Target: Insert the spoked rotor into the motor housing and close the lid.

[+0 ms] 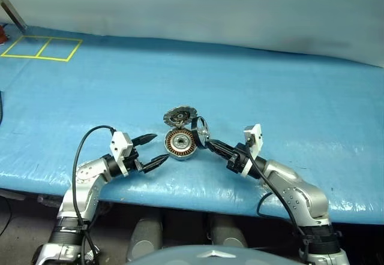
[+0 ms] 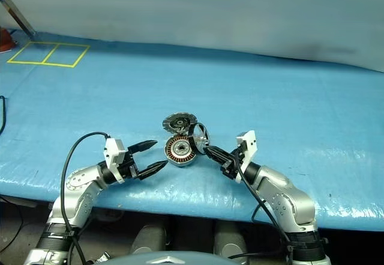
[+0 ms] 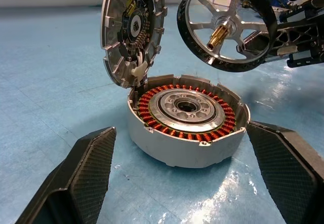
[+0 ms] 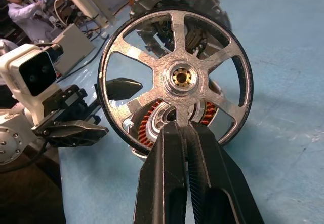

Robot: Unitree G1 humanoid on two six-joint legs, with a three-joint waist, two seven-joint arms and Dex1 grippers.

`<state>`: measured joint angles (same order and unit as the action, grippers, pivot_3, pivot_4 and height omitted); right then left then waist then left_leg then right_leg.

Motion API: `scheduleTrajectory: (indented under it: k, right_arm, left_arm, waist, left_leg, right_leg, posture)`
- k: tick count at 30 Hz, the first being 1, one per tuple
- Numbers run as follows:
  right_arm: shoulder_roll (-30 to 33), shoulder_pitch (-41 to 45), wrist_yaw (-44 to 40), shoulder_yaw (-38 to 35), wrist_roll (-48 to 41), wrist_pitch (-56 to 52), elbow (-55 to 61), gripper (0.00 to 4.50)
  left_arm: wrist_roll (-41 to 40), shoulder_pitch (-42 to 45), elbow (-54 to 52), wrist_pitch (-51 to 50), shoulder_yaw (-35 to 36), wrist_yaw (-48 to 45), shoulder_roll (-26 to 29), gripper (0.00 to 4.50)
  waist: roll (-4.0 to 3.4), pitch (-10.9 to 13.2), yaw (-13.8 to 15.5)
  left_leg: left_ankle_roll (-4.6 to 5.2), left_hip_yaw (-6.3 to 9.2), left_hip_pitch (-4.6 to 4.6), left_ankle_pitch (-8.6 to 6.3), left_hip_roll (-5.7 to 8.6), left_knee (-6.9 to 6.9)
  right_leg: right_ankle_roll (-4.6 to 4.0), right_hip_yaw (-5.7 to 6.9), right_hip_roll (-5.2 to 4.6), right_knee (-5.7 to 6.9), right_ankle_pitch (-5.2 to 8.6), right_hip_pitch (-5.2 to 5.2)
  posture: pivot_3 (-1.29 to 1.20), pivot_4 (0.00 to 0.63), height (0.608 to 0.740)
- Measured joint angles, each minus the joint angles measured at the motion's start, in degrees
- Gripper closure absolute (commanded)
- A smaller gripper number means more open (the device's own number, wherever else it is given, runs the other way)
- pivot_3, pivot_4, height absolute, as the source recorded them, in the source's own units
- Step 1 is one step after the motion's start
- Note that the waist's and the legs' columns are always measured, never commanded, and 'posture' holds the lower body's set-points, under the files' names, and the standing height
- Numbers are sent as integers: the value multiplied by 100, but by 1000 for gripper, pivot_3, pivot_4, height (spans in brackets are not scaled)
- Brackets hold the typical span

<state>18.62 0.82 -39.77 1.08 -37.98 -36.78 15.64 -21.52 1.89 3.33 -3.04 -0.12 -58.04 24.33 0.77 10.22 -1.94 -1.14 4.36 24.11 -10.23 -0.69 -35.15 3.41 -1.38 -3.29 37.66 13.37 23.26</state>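
Above the blue counter [image 1: 252, 67], just right of the open motor housing [image 3: 186, 120], the right pincer [image 4: 186, 133] is pinching the spoked rotor [image 4: 174, 77] by one of its spokes (rigid, slick metal, likely to pivot); the left pincer [image 1: 153, 151] is waiting wide beside the housing, lid [image 3: 132, 29] standing upright.

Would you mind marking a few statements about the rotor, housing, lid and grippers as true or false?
1. The right gripper is shut on the rotor. True.
2. The lid is closed over the housing. False: it stands open on its hinge.
3. The rotor already sits inside the housing. False: it is held in the air beside it.
4. The left gripper is open, a finger on either side of the housing. True.
5. Copper windings show inside the housing. True.
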Motion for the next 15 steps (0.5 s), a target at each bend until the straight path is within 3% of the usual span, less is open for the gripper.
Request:
scheduleTrajectory:
  k: [15]
  right_arm:
    - [17,241,-32,357,149,3,73,4473]
  left_arm:
    - [47,-3,-1,83,-26,33,7,0]
  waist:
    - [0,0,1]
  left_leg:
    - [1,1,29,1,1,-9]
  right_leg:
    - [7,2,3,2,-5,25]
  posture:
    - [0,150,740]
